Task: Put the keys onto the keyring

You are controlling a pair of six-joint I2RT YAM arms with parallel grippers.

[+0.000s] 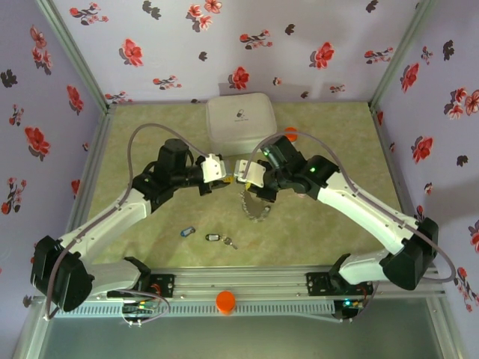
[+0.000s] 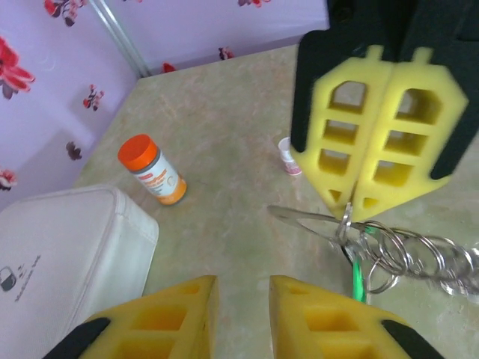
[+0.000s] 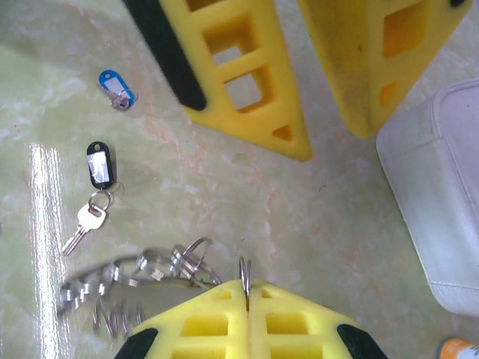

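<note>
My right gripper [image 3: 247, 290] is shut on a thin ring of the keyring [image 3: 138, 277], whose chain of grey loops hangs from it above the table [image 1: 255, 206]. A green tag [image 2: 358, 278] shows among the loops [image 2: 408, 256]. My left gripper [image 2: 243, 288] faces the right gripper [image 2: 352, 213] from a short distance, fingers apart with nothing between them. On the table lie a blue-tagged key [image 3: 116, 87] and a black tag [image 3: 99, 164] with a silver key [image 3: 84, 226]; in the top view the blue-tagged key [image 1: 187, 232] and the black tag [image 1: 213, 238] sit near the front.
The white square case [image 1: 241, 122] stands at the back, close behind both grippers. An orange-capped pill bottle [image 2: 152, 170] lies beside the case, and a small white cap-like piece [image 2: 288, 157] rests near it. An orange knob [image 1: 225, 301] sits on the front rail.
</note>
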